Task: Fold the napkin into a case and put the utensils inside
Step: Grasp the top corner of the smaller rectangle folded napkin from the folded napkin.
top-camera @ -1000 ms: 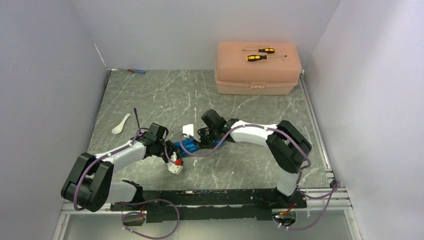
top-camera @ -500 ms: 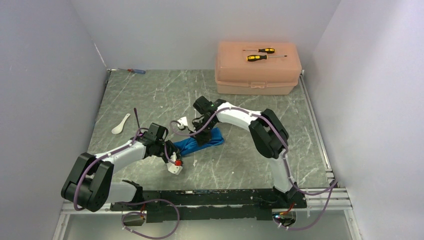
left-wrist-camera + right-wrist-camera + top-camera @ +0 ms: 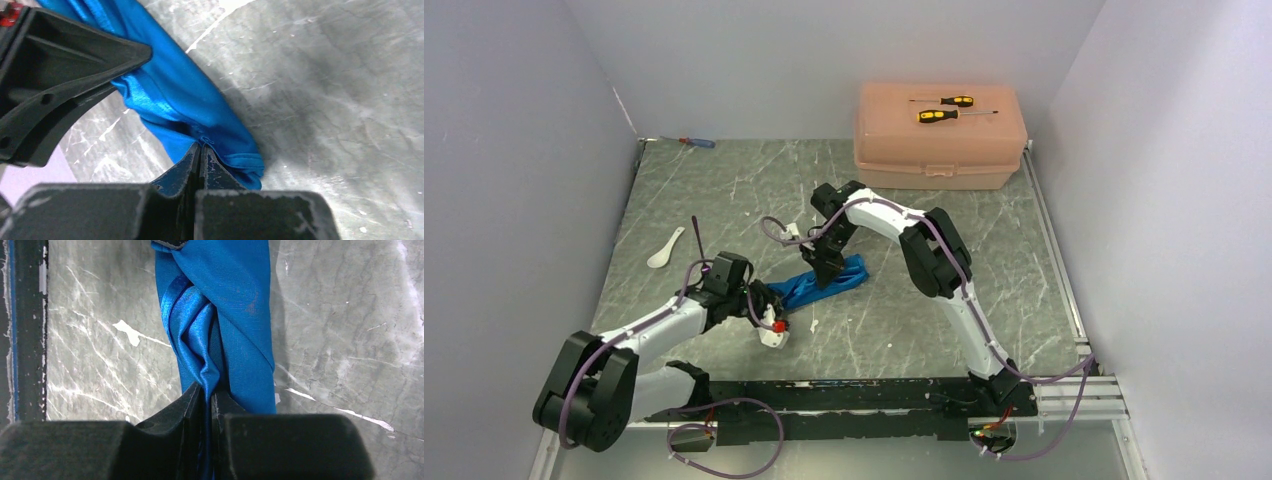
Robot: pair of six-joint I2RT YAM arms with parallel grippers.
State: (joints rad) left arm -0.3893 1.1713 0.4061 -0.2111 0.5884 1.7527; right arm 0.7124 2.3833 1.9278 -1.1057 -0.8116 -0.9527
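The bright blue napkin (image 3: 819,283) lay bunched in a glossy, creased strip near the bench (image 3: 724,190) centre, running 8 to 2 o'clock. The left hand (image 3: 200,150) was clamped on its 8 o'clock end; the right hand (image 3: 210,390) pinched a middle fold.

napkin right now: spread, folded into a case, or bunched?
Bunched. The napkin is a narrow, twisted strip with loose pleats, pinched by both the left tool and the right tool.
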